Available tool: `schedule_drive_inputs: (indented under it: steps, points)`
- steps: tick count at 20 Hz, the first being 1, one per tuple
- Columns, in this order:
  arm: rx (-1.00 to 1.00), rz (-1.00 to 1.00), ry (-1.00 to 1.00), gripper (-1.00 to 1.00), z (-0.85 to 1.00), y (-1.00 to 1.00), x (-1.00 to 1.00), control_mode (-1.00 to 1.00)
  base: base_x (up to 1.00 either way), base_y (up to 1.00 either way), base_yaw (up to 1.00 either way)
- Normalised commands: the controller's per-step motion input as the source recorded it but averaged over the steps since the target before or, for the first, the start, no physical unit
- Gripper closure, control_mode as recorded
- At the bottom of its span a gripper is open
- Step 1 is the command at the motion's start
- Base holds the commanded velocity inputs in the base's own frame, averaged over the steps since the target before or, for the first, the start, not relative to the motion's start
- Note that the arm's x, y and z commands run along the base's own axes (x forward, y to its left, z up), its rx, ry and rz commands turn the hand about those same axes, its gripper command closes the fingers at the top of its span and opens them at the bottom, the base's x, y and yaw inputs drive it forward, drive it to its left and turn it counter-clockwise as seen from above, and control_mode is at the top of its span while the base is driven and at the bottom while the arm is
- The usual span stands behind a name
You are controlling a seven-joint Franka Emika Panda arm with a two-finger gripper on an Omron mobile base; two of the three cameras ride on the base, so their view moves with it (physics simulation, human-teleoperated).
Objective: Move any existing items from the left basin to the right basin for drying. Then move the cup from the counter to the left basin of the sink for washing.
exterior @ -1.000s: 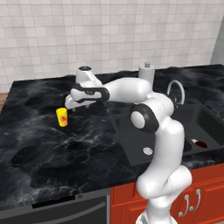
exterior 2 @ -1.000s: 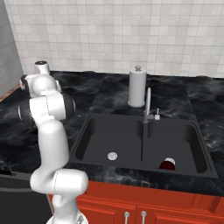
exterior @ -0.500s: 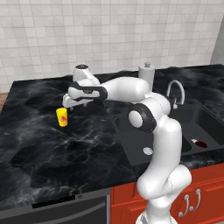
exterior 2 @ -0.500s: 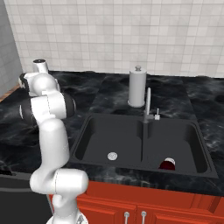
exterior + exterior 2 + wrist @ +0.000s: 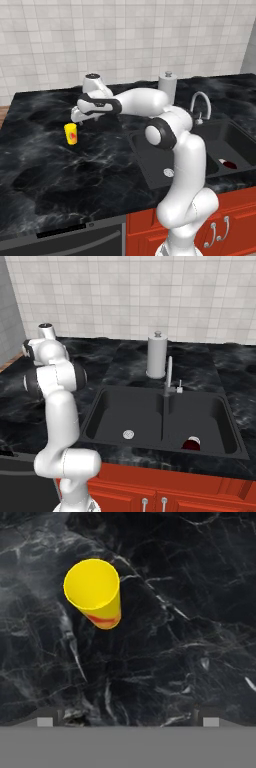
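Hovering over the worktop (image 5: 45, 165), my pincer (image 5: 76, 116) stands spread wide and holds nothing. The cup (image 5: 71, 134) stands upright on the marble just below and a little to its left, apart from my fingertips; its long axis runs vertical. Since half a second ago my hand has swung leftward, closer above it.
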Motion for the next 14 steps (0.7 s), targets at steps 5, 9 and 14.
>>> schedule_drive_inputs:
  steps: [5, 9, 14]
  points:
    - [0.00, 0.00, -0.01, -1.00, 0.00, 0.09, 0.15, -1.00, 0.00, 0.00, 0.00]
    - [0.00, 0.00, -0.01, -1.00, 0.00, 0.14, 0.17, -1.00, 0.00, 0.00, 0.00]
    - [0.00, 0.00, 0.00, -1.00, 0.00, 0.19, 0.10, -1.00, 0.00, 0.00, 0.00]
